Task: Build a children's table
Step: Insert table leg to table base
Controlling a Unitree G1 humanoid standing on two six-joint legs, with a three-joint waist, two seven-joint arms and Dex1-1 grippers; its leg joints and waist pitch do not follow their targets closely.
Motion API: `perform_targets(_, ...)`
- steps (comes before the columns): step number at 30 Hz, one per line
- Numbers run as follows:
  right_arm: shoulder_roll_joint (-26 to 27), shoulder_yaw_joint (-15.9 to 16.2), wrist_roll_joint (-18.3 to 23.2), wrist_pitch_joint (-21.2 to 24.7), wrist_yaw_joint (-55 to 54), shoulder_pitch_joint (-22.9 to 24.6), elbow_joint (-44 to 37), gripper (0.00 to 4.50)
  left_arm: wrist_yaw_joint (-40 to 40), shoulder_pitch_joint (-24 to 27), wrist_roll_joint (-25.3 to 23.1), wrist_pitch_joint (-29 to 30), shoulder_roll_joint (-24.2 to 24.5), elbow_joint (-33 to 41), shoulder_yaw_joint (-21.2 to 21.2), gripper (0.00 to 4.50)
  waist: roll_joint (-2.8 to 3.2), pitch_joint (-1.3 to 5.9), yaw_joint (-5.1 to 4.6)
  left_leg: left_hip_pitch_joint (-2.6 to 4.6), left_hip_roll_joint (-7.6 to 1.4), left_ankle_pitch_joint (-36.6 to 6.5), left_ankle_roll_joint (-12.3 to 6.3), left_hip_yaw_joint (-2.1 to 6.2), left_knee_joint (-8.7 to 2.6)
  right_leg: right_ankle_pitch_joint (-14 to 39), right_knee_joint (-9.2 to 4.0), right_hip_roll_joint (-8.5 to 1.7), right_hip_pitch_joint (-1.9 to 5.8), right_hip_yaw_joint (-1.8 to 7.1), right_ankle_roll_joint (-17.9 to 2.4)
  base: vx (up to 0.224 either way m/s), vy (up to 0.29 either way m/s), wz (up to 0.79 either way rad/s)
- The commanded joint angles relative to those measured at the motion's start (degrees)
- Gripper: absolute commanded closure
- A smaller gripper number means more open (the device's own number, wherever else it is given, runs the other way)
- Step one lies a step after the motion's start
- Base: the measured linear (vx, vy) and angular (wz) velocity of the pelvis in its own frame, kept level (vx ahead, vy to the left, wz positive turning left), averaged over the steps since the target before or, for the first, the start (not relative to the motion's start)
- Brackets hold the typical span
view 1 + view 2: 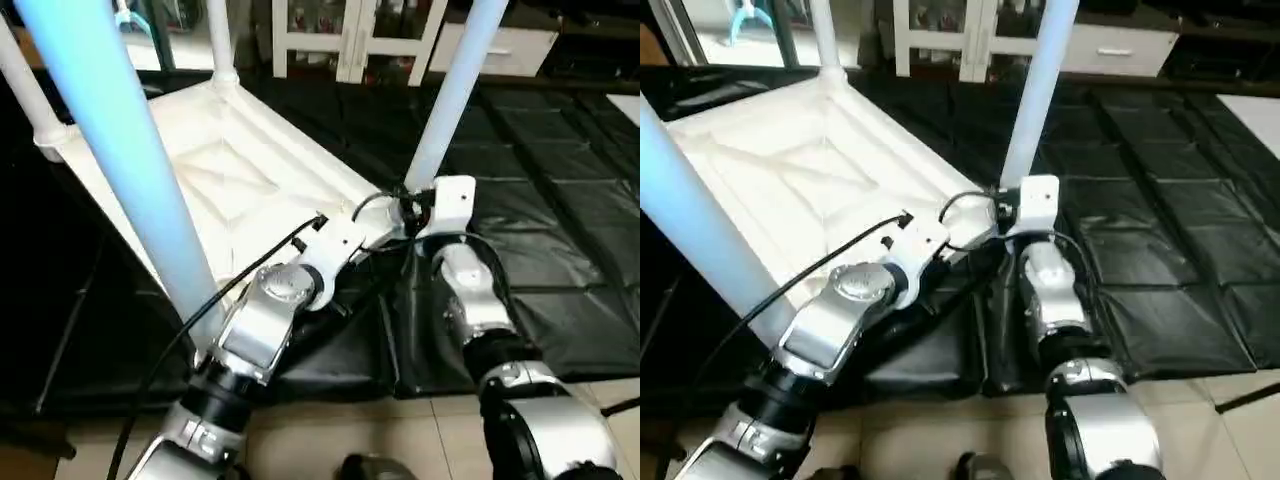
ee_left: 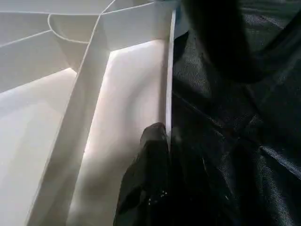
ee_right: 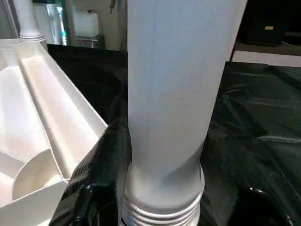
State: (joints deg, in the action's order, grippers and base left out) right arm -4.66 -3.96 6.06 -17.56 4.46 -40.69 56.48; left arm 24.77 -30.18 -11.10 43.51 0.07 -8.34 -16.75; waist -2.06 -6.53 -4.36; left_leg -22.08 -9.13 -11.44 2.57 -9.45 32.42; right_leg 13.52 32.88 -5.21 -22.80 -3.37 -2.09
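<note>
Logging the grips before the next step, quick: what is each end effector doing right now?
Left end effector: closed on the rim of the table top.
Right end effector: closed around the base of the leg.

upright legs (image 1: 455, 95) ringing the table top (image 1: 225, 175), ribbed middle open, black mat (image 1: 560, 200) rightward bare

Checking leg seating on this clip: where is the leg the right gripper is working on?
The leg stands upright at the tabletop corner nearest the robot's right arm, on the black mat, with the right gripper at its base.
</note>
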Motion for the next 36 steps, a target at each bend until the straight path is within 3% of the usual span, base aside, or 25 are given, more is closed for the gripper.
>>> perform_targets(1, 0.5, 0.5, -1.7, 5.2, -1.6, 5.3, 9.9, 2.65, -2.3, 0.0, -0.4, 0.6, -0.2, 1.0, 0.6, 4.5, 0.76, 1.2, -0.21, 0.7, -4.19, -25.4, 0.5, 1.66, -5.72, 17.5, -4.99, -3.46, 0.2, 2.69, -6.2, 0.0, 0.0, 0.0)
perform_targets(6, 1.9, -1.0, 0.5, 0.6, 4.6, 5.3, 8.0, 2.65, -2.1, -0.2, -0.2, 0.0, 0.8, 0.6, 0.5, 4.5, 0.76, 1.37, -0.12, 0.74, -4.33, -24.2, -0.66, 1.2, -5.58, 15.1, -4.81, -3.34, 0.24, 2.9, -7.1, 0.0, 0.0, 0.0)
perform_targets(11, 2.1, -0.5, 0.7, -1.0, 7.2, 5.3, 7.1, 2.65, -1.7, -0.3, -0.1, 0.0, 1.2, 0.5, 0.3, 4.5, 0.79, 1.42, -0.02, 0.38, -4.29, -21.3, -1.81, 0.9, -5.41, 14.8, -4.69, -3.43, 0.51, 3.09, -8.4, 0.0, 0.0, 0.0)
perform_targets(16, 1.9, -0.5, 0.9, -2.1, 9.2, 5.1, 6.9, 2.65, -1.4, -0.4, 0.2, 0.2, 1.4, 0.6, 0.0, 4.5, 0.76, 1.7, 0.02, 0.45, -4.34, -18.6, -2.86, 0.61, -5.13, 12.7, -4.5, -3.36, 0.64, 3.1, -9.4, 0.0, 0.0, 0.0)
perform_targets(19, 1.9, -1.0, 0.9, -2.9, 11.2, 4.8, 6.9, 2.65, -1.3, -0.3, 0.4, 0.3, 1.6, 0.8, -0.1, 4.5, 0.86, 1.88, 0.06, 0.35, -4.41, -14.9, -4.62, 0.33, -4.82, 7.8, -4.03, -3.31, 0.92, 3.07, -11.1, 0.0, 0.0, 0.0)
perform_targets(22, 1.8, -1.1, 0.8, -3.5, 12.3, 4.4, 6.8, 2.65, -1.2, -0.2, 0.6, 0.4, 1.9, 1.1, -0.3, 4.5, 0.82, 2.36, 0.06, 0.26, -4.41, -7.8, -7.62, 0.03, -4.13, -1.0, -2.92, -3.26, 1.59, 2.96, -13.8, 0.017, -0.001, -0.01)
perform_targets(23, 1.8, -1.1, 0.8, -3.5, 12.5, 4.3, 6.8, 2.65, -1.2, -0.1, 0.6, 0.5, 1.9, 1.2, -0.3, 4.5, 0.82, 2.36, 0.06, 0.26, -4.41, -7.8, -7.62, 0.03, -4.13, -1.0, -2.92, -3.26, 1.59, 2.96, -13.8, 0.051, -0.002, -0.02)
perform_targets(24, 1.8, -1.1, 0.8, -3.5, 13.1, 4.1, 6.7, 2.65, -1.1, -0.1, 0.6, 0.5, 2.0, 1.3, -0.4, 4.5, 0.9, 2.48, 0.11, 0.44, -4.42, -4.5, -9.36, -0.19, -3.73, -5.8, -2.42, -3.25, 1.74, 2.93, -15.1, 0.0, 0.0, 0.0)
perform_targets(26, 1.8, -1.1, 0.8, -3.3, 13.4, 4.0, 6.6, 2.65, -1.0, -0.1, 0.7, 0.5, 2.1, 1.3, -0.4, 4.5, 0.91, 2.57, 0.13, 0.52, -4.45, -1.6, -11.23, -0.32, -3.45, -9.3, -2.0, -3.25, 1.93, 2.91, -16.1, 0.0, 0.0, 0.0)
perform_targets(29, 1.7, -0.8, 0.8, -3.7, 14.4, 3.5, 5.7, 2.65, -0.7, -0.2, 0.7, 0.5, 2.4, 1.4, -0.7, 4.5, 0.8, 2.49, 0.2, 0.79, -4.55, -1.0, -12.62, -0.68, -3.28, -8.5, -2.0, -3.26, 1.88, 2.95, -16.8, 0.0, 0.0, 0.0)
perform_targets(30, 1.8, -0.9, 1.1, -3.8, 14.9, 3.2, 5.3, 2.65, -0.5, -0.1, 0.9, 0.5, 2.7, 1.5, -0.9, 4.5, 1.05, 2.44, 0.28, 1.01, -4.64, -2.0, -12.37, -0.82, -3.34, -6.8, -2.16, -3.2, 1.73, 2.97, -16.9, 0.0, 0.0, 0.0)
perform_targets(33, 1.5, -0.7, 1.1, -3.6, 16.6, 2.8, 4.6, 2.65, 0.3, -0.1, 1.1, 0.7, 3.4, 1.8, -1.4, 4.5, 0.91, 2.36, 0.23, 0.89, -4.64, -4.1, -11.39, -0.89, -3.42, -3.4, -2.33, -3.16, 1.8, 3.03, -16.6, 0.0, 0.0, 0.0)
perform_targets(36, 1.0, -0.3, 1.3, -2.0, 19.1, 2.5, 4.2, 2.65, 1.7, 0.2, 1.4, 1.0, 4.3, 2.3, -2.2, 4.5, 1.06, 2.46, 0.18, 0.92, -4.62, -3.6, -11.05, -0.91, -3.29, -3.4, -2.25, -3.1, 1.81, 3.08, -16.6, 0.0, 0.0, 0.0)
